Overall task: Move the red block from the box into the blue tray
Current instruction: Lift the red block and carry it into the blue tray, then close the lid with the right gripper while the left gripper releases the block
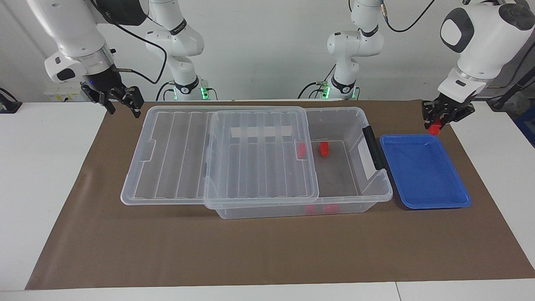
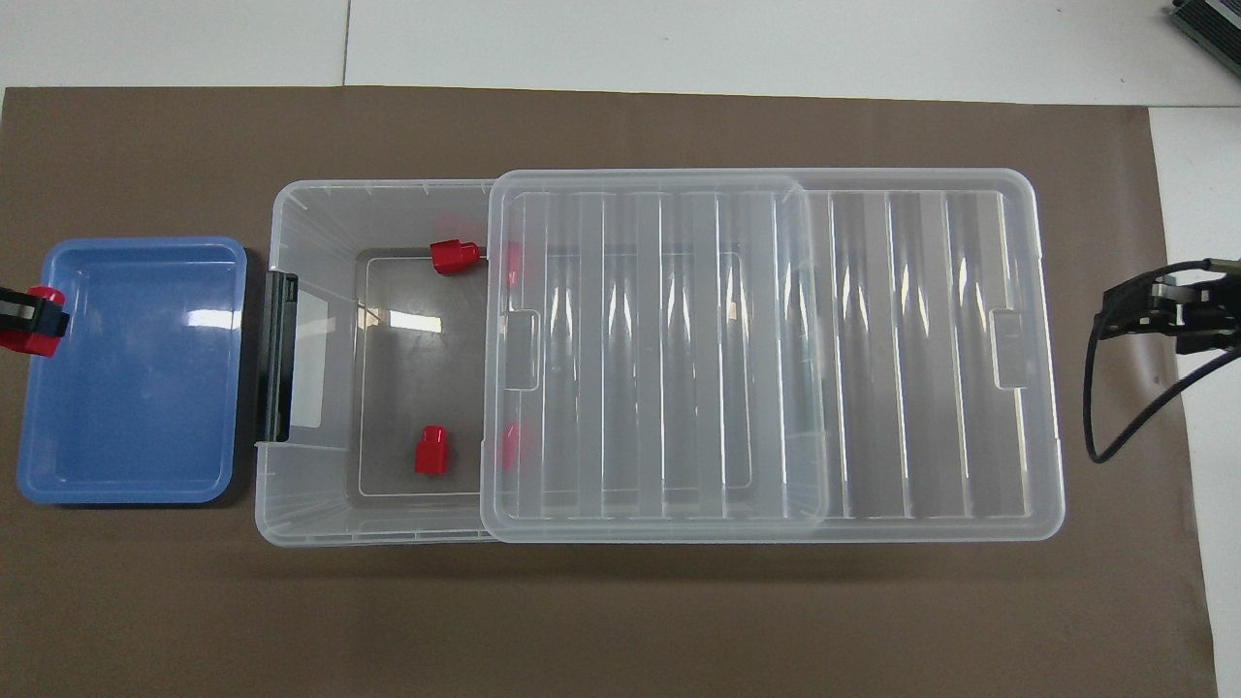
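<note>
My left gripper [image 1: 435, 124] has its jaws clamped on the red block [image 1: 435, 128]: light, rigid, slick; the right gripper's [image 1: 118, 101] jaws I cannot tell.

My work surface is a wide white tabletop [image 1: 46, 188] made of panels, with a thin seam [image 2: 346, 44] running across it at the edge farthest from me. A large sheet of matte brown paper [image 1: 267, 251] lies flat on it and covers most of the middle, leaving bare white strips at both ends. By the plain white wall [image 1: 267, 50], toward my right arm's end, sits a small white box [image 1: 62, 93], with a dark object [image 1: 6, 106] close by that is only partly in view. A grey ribbed device [image 2: 1207, 24] shows at the corner farthest from me at that same end.
</note>
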Robot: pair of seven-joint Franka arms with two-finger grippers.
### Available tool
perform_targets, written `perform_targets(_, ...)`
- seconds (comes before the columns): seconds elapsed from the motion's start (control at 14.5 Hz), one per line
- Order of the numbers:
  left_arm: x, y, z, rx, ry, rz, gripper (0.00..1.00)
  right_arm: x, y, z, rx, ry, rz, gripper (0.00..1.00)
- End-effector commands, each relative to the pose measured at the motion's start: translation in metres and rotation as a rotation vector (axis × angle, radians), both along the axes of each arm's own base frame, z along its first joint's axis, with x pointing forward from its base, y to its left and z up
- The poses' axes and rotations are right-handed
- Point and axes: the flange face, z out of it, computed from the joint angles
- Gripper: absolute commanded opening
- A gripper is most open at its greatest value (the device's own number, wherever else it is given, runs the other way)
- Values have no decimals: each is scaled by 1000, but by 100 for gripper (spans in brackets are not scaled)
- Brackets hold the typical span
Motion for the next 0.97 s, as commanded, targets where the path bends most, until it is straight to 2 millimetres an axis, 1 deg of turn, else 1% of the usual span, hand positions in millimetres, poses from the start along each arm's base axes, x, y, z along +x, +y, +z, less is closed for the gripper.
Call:
perform_targets(0.0, 5, 2, -32, 17, -60, -35, 0, 0, -17, -14, -1, -31, 7, 3)
perform_targets(0.07, 7, 4, -45, 19, -75, -36, 0, 0, -26, -20, -3, -46, -6, 0)
perform_targets(0.14, 10, 13, -56, 22, -88, -23, 0, 0, -33, -27, -5, -60, -17, 0)
perform_targets(0.21, 13, 24, -68, 25, -98, -10, 0, 1, -35, -37, -5, -64, -17, 0)
perform_targets(0.28, 15, 28, -81, 26, -100, -6, 0, 1, -36, -41, -6, -75, -24, 0)
perform_targets(0.35, 16, 41, -95, 30, -106, 7, 0, 1, -39, -50, -6, -72, -33, 0)
perform_targets(0.41, 17, 54, -105, 31, -111, 26, 0, 2, -46, -55, -7, -83, -45, 0)
perform_targets(0.48, 21, 58, -113, 25, -120, 42, 0, 1, -50, -65, -6, -72, -51, 0)
perform_targets(0.55, 23, 57, -119, 4, -125, 69, 0, 1, -52, -74, -5, -64, -54, 0)
perform_targets(0.62, 25, 57, -123, -28, -134, 141, 0, 0, -62, -82, -6, -69, -70, 0)
perform_targets(0.69, 26, 55, -132, -41, -133, 193, 0, 0, -63, -89, -6, -67, -70, 0)
perform_targets(0.76, 25, 51, -144, -45, -142, 216, 0, -2, -62, -99, -4, -49, -70, 0)
perform_targets(0.83, 25, 52, -159, -45, -159, 243, 0, -4, -60, -109, -2, -42, -70, 0)
perform_targets(0.9, 26, 51, -179, -45, -165, 265, 0, -2, -58, -112, -4, -55, -65, 0)
